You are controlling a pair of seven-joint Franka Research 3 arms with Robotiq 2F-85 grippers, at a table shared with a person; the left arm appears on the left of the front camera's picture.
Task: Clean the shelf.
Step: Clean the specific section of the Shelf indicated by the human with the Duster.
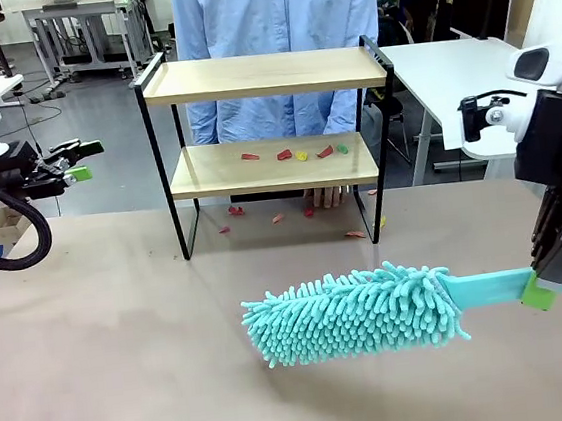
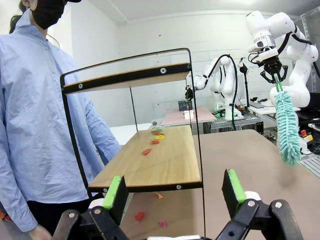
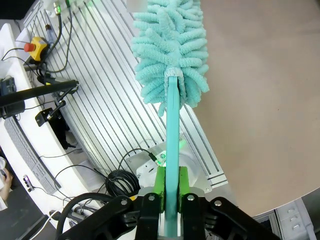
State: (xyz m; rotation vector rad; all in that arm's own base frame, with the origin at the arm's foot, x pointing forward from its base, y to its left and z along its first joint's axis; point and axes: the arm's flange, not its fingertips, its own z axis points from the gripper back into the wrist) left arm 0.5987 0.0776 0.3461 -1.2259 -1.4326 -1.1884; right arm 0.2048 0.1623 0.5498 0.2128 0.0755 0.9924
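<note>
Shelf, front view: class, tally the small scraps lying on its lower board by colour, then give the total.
Red scraps: 3
Yellow scraps: 1
Green scraps: 1
Total on the shelf: 5

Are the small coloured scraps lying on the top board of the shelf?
No: the scraps lie on the lower board and on the table below, while the top board is bare.
</note>
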